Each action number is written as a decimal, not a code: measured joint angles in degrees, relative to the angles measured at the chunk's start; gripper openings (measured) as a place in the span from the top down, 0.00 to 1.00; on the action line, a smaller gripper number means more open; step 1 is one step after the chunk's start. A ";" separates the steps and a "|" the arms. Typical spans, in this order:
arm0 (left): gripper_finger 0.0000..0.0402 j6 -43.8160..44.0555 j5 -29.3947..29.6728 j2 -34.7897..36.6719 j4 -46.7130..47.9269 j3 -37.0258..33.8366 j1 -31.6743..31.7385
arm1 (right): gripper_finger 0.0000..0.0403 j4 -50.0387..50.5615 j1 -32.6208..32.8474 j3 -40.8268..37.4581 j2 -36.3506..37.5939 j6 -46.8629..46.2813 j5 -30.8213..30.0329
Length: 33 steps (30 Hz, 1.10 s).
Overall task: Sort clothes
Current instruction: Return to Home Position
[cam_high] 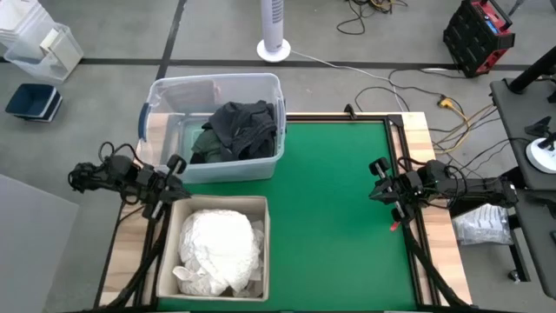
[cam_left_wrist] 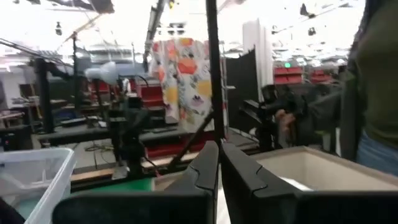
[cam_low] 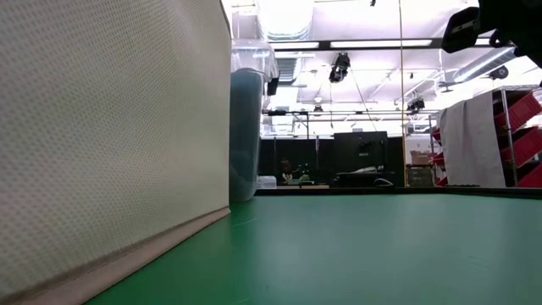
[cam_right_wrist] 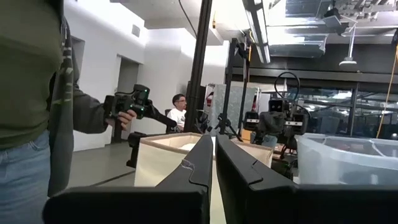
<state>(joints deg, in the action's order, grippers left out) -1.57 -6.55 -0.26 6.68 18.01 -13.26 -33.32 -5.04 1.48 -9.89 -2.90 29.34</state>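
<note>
Shows dark clothes (cam_high: pixel 236 129) heaped in the clear tub (cam_high: pixel 174 87) and white clothes (cam_high: pixel 219 248) in the beige bin (cam_high: pixel 169 261), with left gripper (cam_high: pixel 176 179) and right gripper (cam_high: pixel 376 180) hovering at opposite sides of the table (cam_high: pixel 339 217), fingers seemingly pressed together, gripping nothing.

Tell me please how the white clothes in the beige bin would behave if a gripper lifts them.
Probably floppy: the white clothes lie crumpled in soft folds inside the beige bin, so they would likely drape and hang. They look light for their bulk. Since the pile seems bunched together, one pinch may drag more than one piece.
</note>
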 joint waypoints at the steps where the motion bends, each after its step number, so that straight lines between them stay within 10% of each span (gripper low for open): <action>1: 1.00 -0.04 0.24 0.08 -0.73 -0.04 0.04 | 0.97 0.02 0.00 0.00 0.00 -0.10 0.02; 12: 1.00 2.13 1.37 0.18 -3.91 -0.16 -0.02 | 0.97 0.02 0.00 0.00 0.00 -0.13 0.02; 21: 1.00 3.33 -10.83 0.05 4.70 -0.02 -0.09 | 0.97 0.02 0.00 0.00 0.00 -1.03 0.02; 33: 1.00 6.59 2.20 0.23 11.69 -0.01 -0.12 | 0.97 0.02 0.00 -0.02 0.00 -1.15 0.01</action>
<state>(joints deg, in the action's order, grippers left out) 5.02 -4.35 -0.03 18.37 18.00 -13.39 -33.30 -5.04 1.45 -9.89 -4.05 29.35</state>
